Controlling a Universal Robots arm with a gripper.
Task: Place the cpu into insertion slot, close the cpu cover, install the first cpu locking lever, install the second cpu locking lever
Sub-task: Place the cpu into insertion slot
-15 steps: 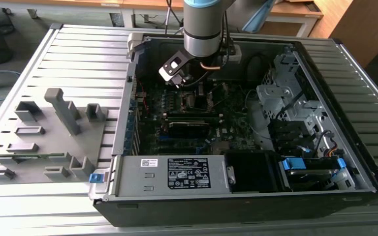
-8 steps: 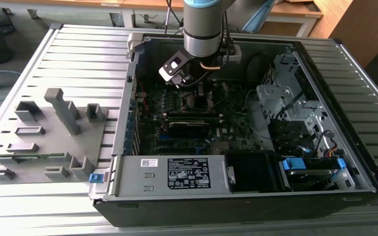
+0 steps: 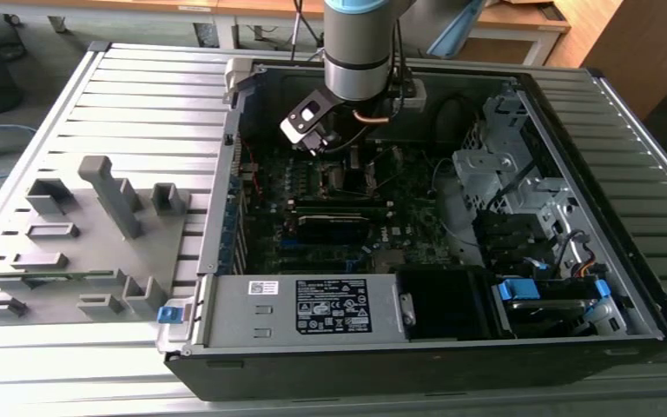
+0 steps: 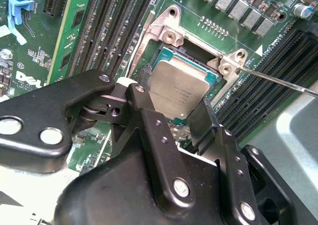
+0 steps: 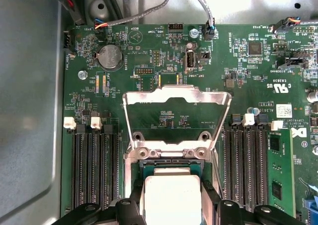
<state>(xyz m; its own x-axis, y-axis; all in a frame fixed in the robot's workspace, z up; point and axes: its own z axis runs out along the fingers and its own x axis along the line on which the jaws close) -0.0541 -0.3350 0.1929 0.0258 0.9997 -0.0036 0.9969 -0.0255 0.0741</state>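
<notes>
In both wrist views my gripper (image 4: pixel 174 100) (image 5: pixel 172 196) is shut on the cpu (image 4: pixel 180 83) (image 5: pixel 171 185), a flat silver-grey square, with one black finger on each of two opposite edges. The cpu sits level just over or in the insertion slot (image 4: pixel 199 62) (image 5: pixel 171 164); I cannot tell whether it is fully seated. The cpu cover (image 5: pixel 176 91) stands open, tilted up behind the slot. A thin metal locking lever (image 4: pixel 278 82) sticks out beside the socket. In the exterior view the gripper (image 3: pixel 331 149) hangs low over the motherboard (image 3: pixel 310 217) inside the open case.
Long black memory slots (image 5: pixel 92 165) (image 5: pixel 246 160) flank the socket on both sides. The power supply (image 3: pixel 299 308) fills the case front, and a drive cage (image 3: pixel 507 187) stands at the exterior view's right. A grey fixture tray (image 3: pixel 79 234) lies outside at the left.
</notes>
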